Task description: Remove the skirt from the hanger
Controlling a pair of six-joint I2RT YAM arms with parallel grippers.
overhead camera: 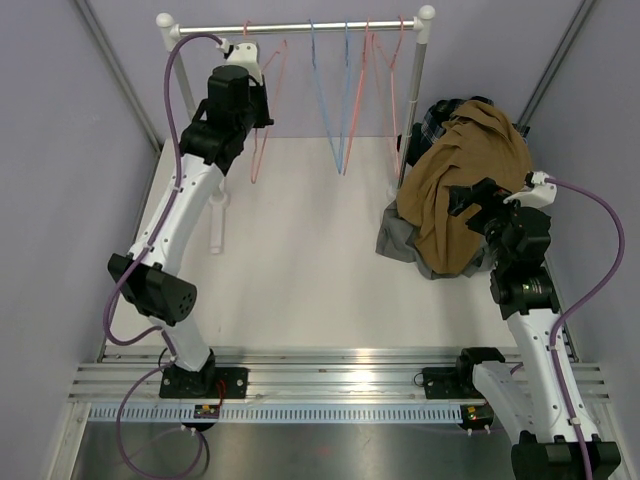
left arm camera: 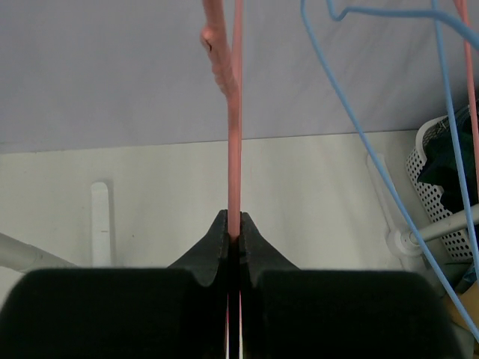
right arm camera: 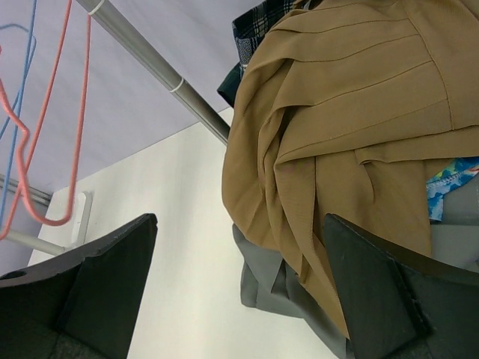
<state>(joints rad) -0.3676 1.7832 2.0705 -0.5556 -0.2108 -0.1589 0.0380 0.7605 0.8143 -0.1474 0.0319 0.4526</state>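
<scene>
Left claw (left arm camera: 234, 221) is clamped on the pink hanger (left arm camera: 236, 134), right claw (right arm camera: 239, 224) is spread wide beside the tan skirt (right arm camera: 344, 112).

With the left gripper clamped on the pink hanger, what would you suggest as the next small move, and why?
Probably open the left gripper and let the pink hanger hang from the rail. The hanger looks bare, the skirt lies on the pile at the right, and the right gripper is open, holding nothing.
</scene>
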